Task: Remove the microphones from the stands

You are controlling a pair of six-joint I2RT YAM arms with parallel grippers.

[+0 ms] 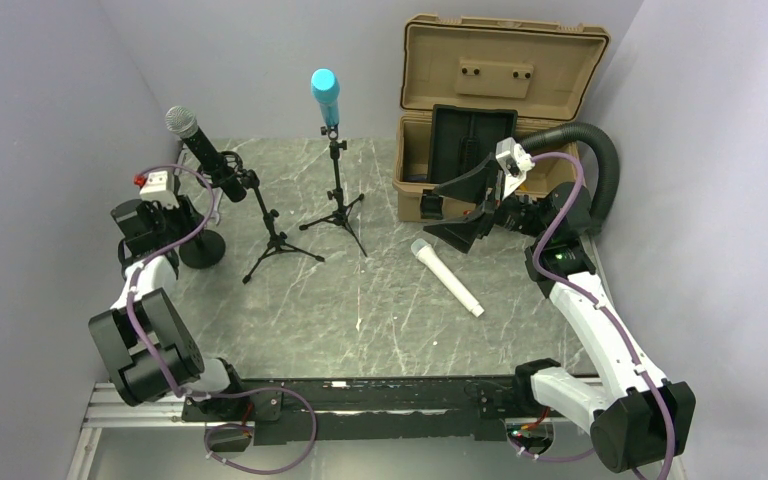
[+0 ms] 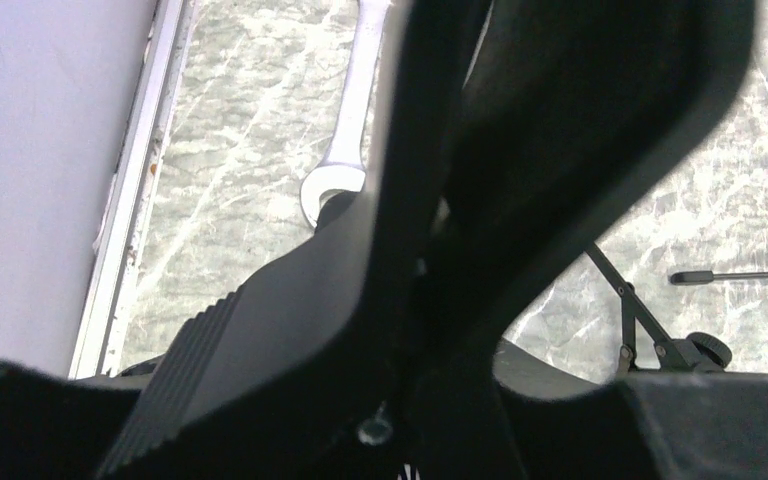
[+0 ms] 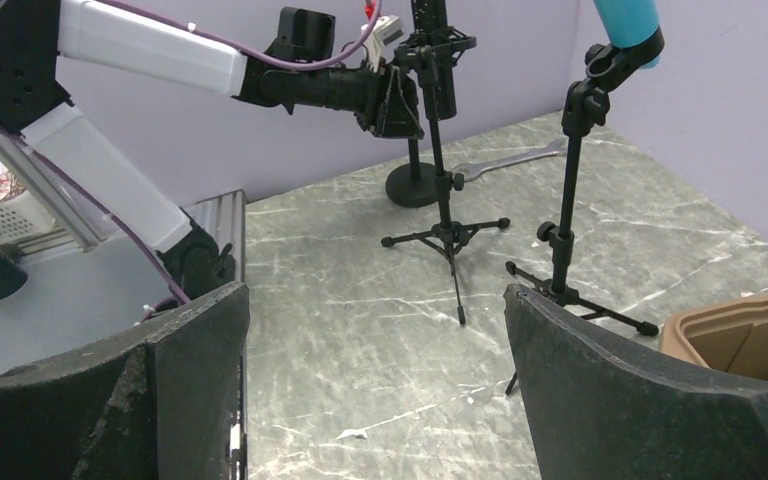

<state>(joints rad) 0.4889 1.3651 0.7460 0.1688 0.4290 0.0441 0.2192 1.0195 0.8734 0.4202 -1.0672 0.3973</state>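
**Grip unclear at the round-base stand, the black microphone [image 1: 203, 148] sitting clipped on its tripod stand [image 1: 268, 225]**

The black microphone is leaning at the far left of the table [image 1: 380, 330], its grey mesh head pointing up toward the wall and its body sitting in the clip of the tripod stand. The left gripper [image 3: 398, 102] is hovering right by the round-base stand. Whether its jaws are clenching anything cannot be told. The left wrist view is filling up with dark, blurred shapes, and the top view is hiding the fingers behind the arm's own wrist. Past those shapes a silver wrench [image 2: 345, 130] is lying on the marble, partly cut off by the frame. The round-base stand [image 1: 203, 250] is standing just beside the left arm.

The right gripper [image 3: 375, 300] is hanging with its jaws spread wide and nothing between them, close to the tan case [image 1: 505, 45] with its lid raised. A blue microphone [image 1: 325, 92] is standing upright on a second tripod. In the right wrist view its head is running out of frame. A white microphone [image 1: 446, 278] is lying flat on the table in front of the case.
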